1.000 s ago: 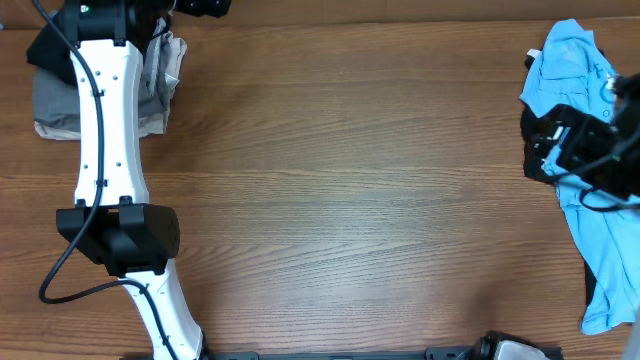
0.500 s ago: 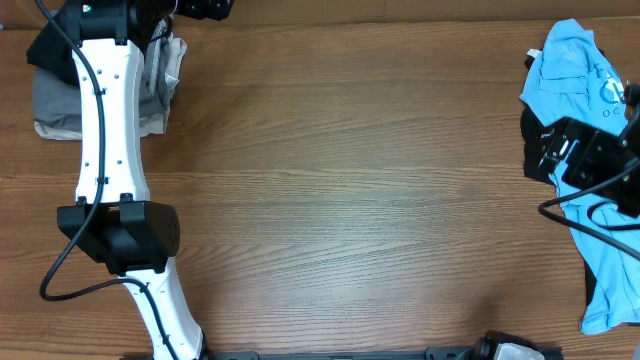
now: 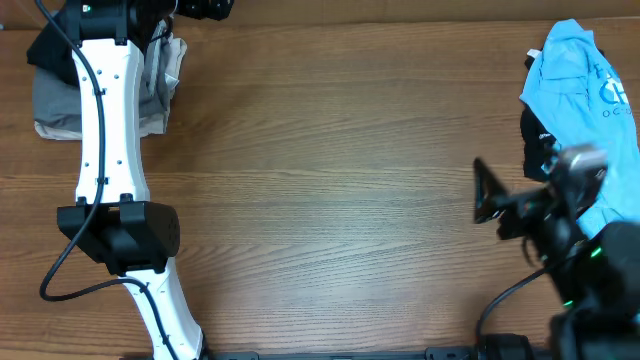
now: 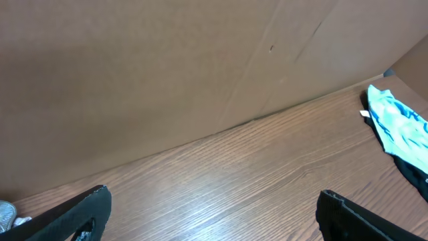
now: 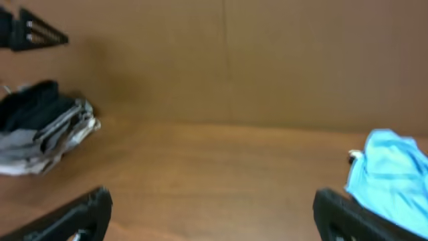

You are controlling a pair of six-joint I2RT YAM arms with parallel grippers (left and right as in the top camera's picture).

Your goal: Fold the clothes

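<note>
A crumpled light blue shirt (image 3: 580,75) lies at the table's far right, over a black garment (image 3: 532,140). It also shows in the left wrist view (image 4: 398,124) and the right wrist view (image 5: 394,174). A folded pile of grey and black clothes (image 3: 55,100) sits at the far left and shows in the right wrist view (image 5: 40,130). My right gripper (image 3: 488,198) is open and empty over bare wood, left of the blue shirt (image 5: 214,217). My left gripper (image 3: 200,8) is open and empty at the back edge, right of the pile (image 4: 214,217).
A brown cardboard wall (image 4: 167,73) runs along the back of the wooden table (image 3: 340,180). The white left arm (image 3: 105,150) stretches from the front edge to the back left, passing over the pile's right side.
My right arm has pulled off the blue shirt and swung toward the front and left. Its gripper now points toward the back over bare wood. The left arm has not moved.
</note>
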